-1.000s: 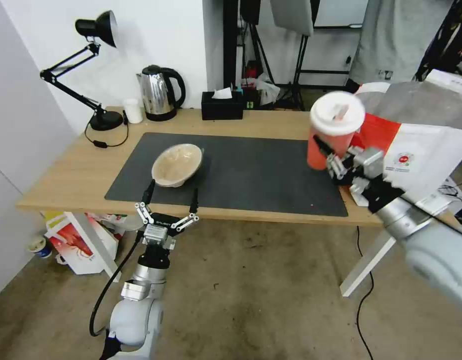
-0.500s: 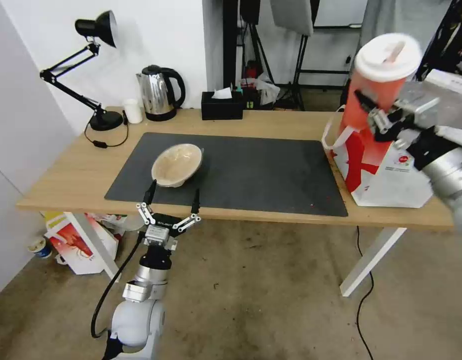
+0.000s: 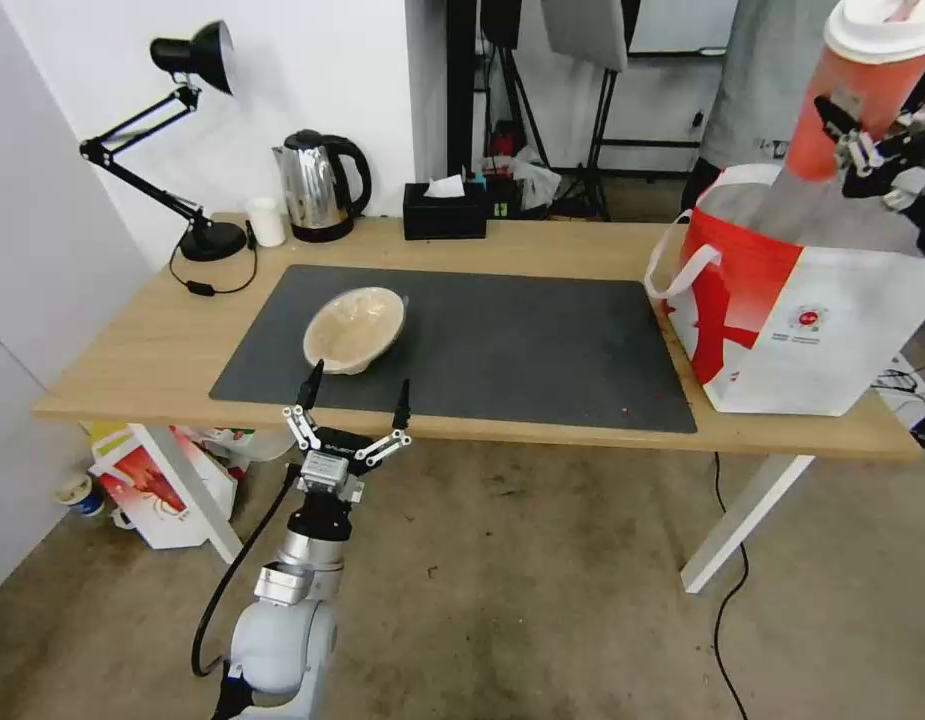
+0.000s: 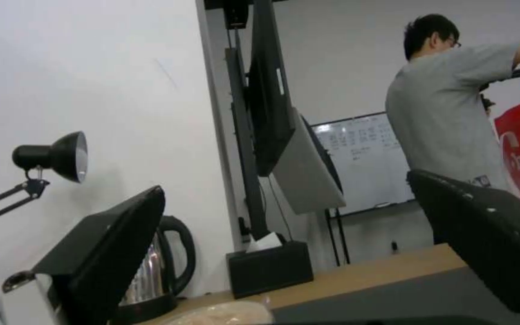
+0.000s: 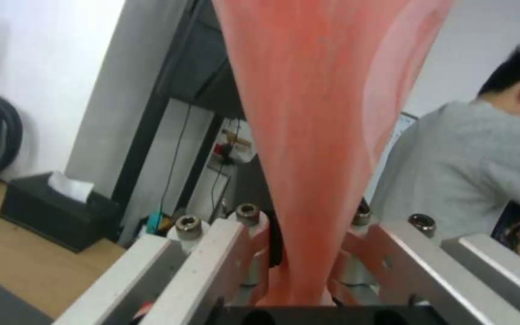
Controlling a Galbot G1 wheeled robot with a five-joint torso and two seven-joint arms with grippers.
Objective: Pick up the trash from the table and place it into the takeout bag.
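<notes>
Spread wide, the left gripper (image 3: 353, 396) hovers at the near edge of the long light-wood table (image 3: 132, 350), just short of the shallow beige bowl (image 3: 355, 329) on the dark grey mat. It looks light and thin-walled; I would pinch its rim gently. Far right, the right gripper (image 3: 862, 140) clamps the tall red cup with white lid (image 3: 857, 90), tilted, above the large red-and-white takeout bag (image 3: 802, 310); a mid-body hold looks safest, the cup probably slippery and crushable.

left arm (image 3: 282, 620): white-silver links, black cable | wrist: black | linkages: silver, hex screws | jaw tips: black
</notes>
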